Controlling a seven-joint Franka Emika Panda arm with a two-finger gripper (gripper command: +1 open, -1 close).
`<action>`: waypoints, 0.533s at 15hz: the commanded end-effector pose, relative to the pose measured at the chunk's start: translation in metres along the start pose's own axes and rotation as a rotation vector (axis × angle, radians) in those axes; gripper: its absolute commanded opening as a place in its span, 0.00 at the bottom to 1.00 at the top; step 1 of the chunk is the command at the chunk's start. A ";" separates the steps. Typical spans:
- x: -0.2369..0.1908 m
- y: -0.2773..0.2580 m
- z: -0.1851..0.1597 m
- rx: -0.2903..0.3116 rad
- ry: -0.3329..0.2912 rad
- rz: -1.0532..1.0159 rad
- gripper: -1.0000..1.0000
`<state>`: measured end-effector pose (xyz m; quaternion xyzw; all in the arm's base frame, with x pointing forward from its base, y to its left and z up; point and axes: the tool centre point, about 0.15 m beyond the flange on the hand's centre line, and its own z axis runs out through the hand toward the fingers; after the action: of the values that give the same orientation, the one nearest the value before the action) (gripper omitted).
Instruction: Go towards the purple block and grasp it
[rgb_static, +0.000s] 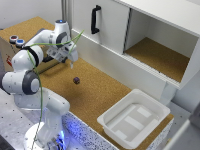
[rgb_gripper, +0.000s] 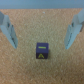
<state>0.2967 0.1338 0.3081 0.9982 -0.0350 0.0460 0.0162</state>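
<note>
Exterior view first: we see the Panda arm's gripper (rgb_static: 71, 61) hanging above the cork tabletop (rgb_static: 100, 95), near the edge that runs along the white cabinet (rgb_static: 107, 22). The purple block (rgb_static: 76, 80) lies alone on the cork, below the gripper in this picture and well apart from the white bin (rgb_static: 134, 117) at the tabletop's corner on the exterior view's right. From here we cannot tell how far the gripper stands above the block, so a descent judged from this view alone could stop short or drive the fingertips into the cork.

Wrist view next: we see both fingers (rgb_gripper: 9, 31) spread wide, with nothing held, and the purple block (rgb_gripper: 42, 51) on the cork between them, touching neither. It looks like a small dark cube, blurred, with a dark top face and a yellowish mark. We judge the main risk to be its smallness: if the jaws close while too high, they pass over it; if the block is off-centre, one finger reaches it first and pushes or tips it away.
</note>
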 end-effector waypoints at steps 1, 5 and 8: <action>0.016 0.011 0.080 0.071 0.015 -0.008 1.00; 0.038 0.004 0.094 0.034 0.037 -0.053 1.00; 0.046 -0.002 0.100 -0.003 0.022 -0.095 1.00</action>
<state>0.3181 0.1196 0.2397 0.9967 -0.0143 0.0799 -0.0002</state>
